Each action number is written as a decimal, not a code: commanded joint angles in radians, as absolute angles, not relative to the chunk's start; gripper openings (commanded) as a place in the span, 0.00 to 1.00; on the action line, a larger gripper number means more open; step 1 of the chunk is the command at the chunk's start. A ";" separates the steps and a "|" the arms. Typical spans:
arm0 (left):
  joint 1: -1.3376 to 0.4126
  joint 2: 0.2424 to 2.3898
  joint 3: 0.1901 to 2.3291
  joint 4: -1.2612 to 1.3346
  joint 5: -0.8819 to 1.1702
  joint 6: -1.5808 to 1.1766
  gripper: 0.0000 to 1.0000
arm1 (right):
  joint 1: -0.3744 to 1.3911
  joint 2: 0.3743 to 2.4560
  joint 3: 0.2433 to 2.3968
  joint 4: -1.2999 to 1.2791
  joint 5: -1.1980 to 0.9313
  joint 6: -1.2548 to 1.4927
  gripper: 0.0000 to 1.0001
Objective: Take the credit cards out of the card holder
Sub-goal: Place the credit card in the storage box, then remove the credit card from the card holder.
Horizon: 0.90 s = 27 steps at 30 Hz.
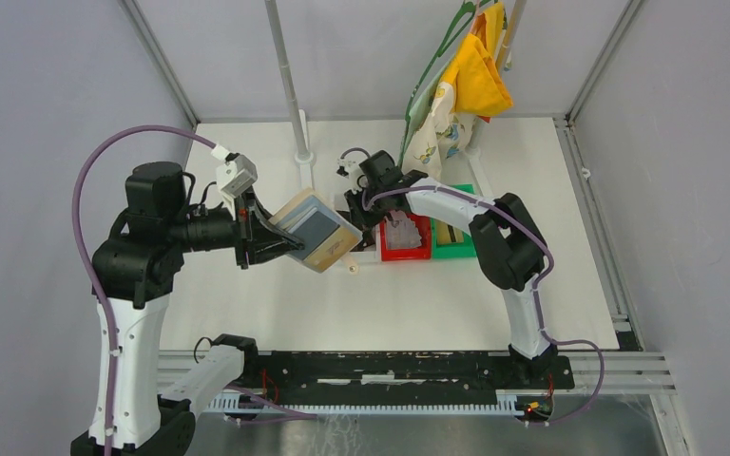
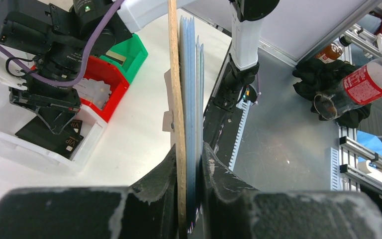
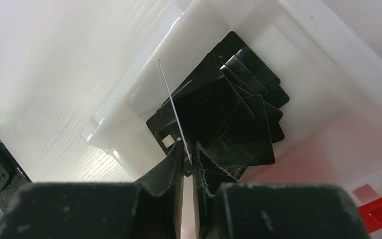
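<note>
My left gripper (image 1: 271, 237) is shut on the card holder (image 1: 316, 228), a tan wallet with a blue-grey panel, held above the table and tilted. In the left wrist view the holder (image 2: 177, 99) stands edge-on between the fingers (image 2: 161, 169), its blue-grey leaves fanned a little apart. My right gripper (image 1: 359, 204) is just opening to let go of one thin credit card (image 3: 171, 107), seen edge-on as a pale line. It hangs over a white tray (image 3: 129, 99) that holds several black cards (image 3: 229, 114), which also show in the left wrist view (image 2: 54, 134).
A red bin (image 1: 404, 237) and a green bin (image 1: 456, 233) stand right of the white tray (image 1: 366, 249). Yellow-and-white cloths (image 1: 461, 85) hang at the back right. A white pole (image 1: 290, 95) stands at the back middle.
</note>
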<state>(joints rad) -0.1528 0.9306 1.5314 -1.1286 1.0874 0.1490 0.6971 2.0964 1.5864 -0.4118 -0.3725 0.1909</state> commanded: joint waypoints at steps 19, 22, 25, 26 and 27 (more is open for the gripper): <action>-0.156 0.916 1.522 -1.210 1.119 0.322 0.07 | 0.759 1.730 1.517 -0.307 -0.190 0.151 0.79; -0.155 0.917 1.522 -1.239 1.120 0.360 0.07 | 0.766 1.625 1.511 -0.310 -0.206 0.147 0.87; -0.155 0.922 1.526 -1.278 1.123 0.413 0.07 | 0.767 1.520 1.512 -0.321 -0.214 0.131 0.97; -0.155 0.923 1.526 -1.297 1.126 0.439 0.07 | 0.767 1.489 1.515 -0.321 -0.223 0.124 0.98; -0.156 0.923 1.525 -1.314 1.126 0.467 0.07 | 0.767 1.456 1.520 -0.322 -0.235 0.119 0.98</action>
